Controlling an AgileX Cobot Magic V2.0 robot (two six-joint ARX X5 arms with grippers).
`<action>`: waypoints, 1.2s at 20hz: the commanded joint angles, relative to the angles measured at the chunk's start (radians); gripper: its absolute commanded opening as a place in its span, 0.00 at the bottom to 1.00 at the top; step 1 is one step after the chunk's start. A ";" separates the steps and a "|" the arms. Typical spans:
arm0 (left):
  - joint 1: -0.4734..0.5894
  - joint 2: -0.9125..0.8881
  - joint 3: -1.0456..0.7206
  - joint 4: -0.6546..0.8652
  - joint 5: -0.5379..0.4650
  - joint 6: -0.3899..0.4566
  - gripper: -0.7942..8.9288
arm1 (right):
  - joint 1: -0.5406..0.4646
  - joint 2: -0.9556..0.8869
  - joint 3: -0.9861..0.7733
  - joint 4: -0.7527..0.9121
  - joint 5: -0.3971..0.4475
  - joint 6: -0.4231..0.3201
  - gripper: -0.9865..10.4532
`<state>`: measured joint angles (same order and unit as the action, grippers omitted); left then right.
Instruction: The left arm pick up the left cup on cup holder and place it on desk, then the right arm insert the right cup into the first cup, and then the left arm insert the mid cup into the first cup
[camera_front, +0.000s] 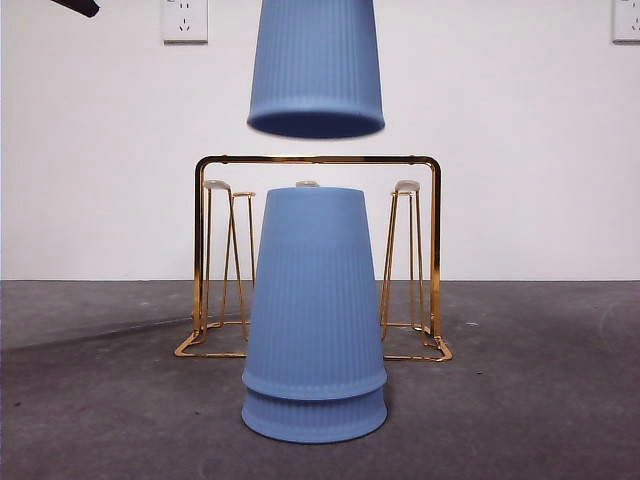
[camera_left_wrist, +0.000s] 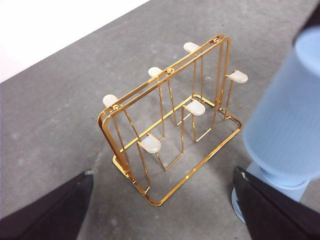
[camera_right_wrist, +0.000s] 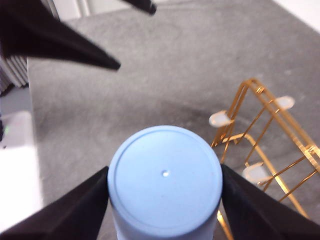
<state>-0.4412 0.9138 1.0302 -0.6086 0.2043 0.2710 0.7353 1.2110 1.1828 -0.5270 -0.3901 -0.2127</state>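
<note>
I read the right end effector (camera_right_wrist: 165, 169) pinching 1 inverted cup (camera_front: 316, 65) at top centre, mouth down over the 2-cup stack (camera_front: 315, 310) for nesting. The left end effector (camera_left_wrist: 164, 174) is spread and empty.

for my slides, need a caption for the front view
Blue cup hangs above two stacked blue cups on the desk, before the empty gold cup holder.

We are seeing ribbed pale blue cups (camera_front: 314, 320), one (camera_front: 316, 65) hanging at upper centre. The cup holder (camera_front: 318, 160) is showing gold wire with white tips; the desk (camera_front: 530, 400) is looking dark grey.
</note>
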 joint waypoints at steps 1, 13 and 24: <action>-0.003 0.007 0.016 0.010 -0.002 0.013 0.53 | 0.020 0.008 0.012 0.021 -0.002 -0.008 0.32; -0.003 0.007 0.016 0.010 -0.002 0.013 0.53 | 0.027 -0.031 -0.178 0.170 -0.003 -0.016 0.32; -0.003 0.007 0.016 0.010 -0.002 0.013 0.53 | 0.028 -0.028 -0.422 0.372 -0.028 -0.008 0.32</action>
<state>-0.4412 0.9138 1.0302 -0.6086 0.2043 0.2741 0.7528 1.1728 0.7555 -0.1677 -0.4129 -0.2207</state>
